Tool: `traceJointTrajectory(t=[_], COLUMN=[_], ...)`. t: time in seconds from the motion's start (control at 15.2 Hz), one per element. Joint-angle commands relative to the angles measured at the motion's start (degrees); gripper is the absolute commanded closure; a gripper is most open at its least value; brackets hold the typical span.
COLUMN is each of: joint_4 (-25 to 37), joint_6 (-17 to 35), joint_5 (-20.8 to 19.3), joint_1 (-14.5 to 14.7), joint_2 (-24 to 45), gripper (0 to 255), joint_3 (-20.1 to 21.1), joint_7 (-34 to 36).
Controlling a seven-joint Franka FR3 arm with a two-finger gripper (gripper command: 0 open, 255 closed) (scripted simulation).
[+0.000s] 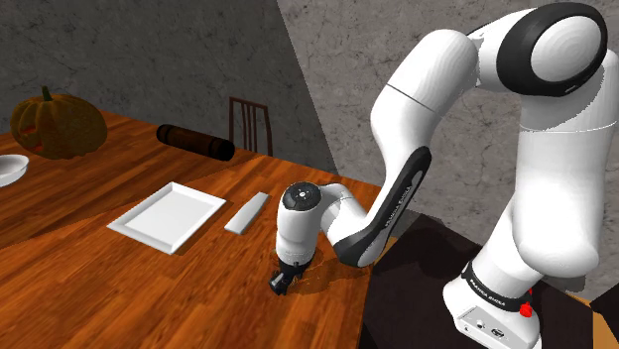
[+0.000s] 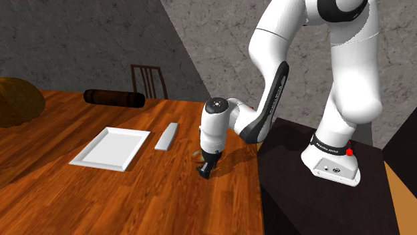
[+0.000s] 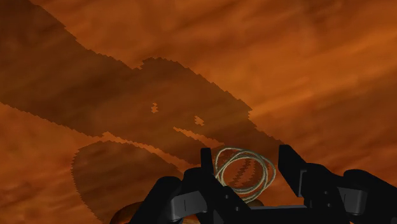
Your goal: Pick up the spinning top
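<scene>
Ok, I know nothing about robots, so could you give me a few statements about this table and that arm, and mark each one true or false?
1. The gripper is down low over the table. True.
2. The spinning top sits on the white tray. False: it sits on the table, between the gripper's fingers.
3. A pumpkin stands on the table. True.
4. The dark roll lies on the tray. False: it lies on the table beyond the tray, near the chair.
5. The fingers are pressed together. False: they stand apart, one on either side of the spinning top.
</scene>
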Motion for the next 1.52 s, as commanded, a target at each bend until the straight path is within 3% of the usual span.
traceJointTrajectory(t=[0.0,0.46,1.45], joint_4=[0.01,0.01,-2.29], joint_6=[0.05,0.03,-7.3], joint_5=[-0.09,-0.06,17.88], joint_1=[0.02,0.04,-7.71], joint_2=[0.05,0.03,-12.82], gripper=[255,255,255], joint_3=[-0.07,-0.04,10.62], joint_7=[0.04,0.07,-13.56])
